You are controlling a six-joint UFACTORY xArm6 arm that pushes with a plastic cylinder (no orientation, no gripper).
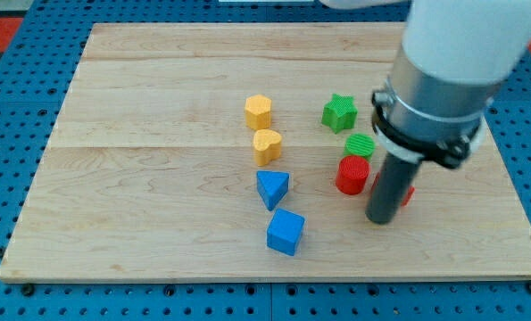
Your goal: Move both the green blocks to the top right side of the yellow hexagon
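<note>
The yellow hexagon (258, 111) stands near the board's middle. A green star (339, 113) lies to its right. A green round block (360, 145) lies below the star, touching the red cylinder (352, 175) under it. My tip (380, 218) rests on the board just right of and below the red cylinder. The rod hides most of another red block (408, 193) at its right.
A yellow heart-shaped block (267, 146) sits right under the hexagon. A blue triangle (272, 188) and a blue cube (286, 232) lie below it. The wooden board (140, 178) ends close to the right of the arm.
</note>
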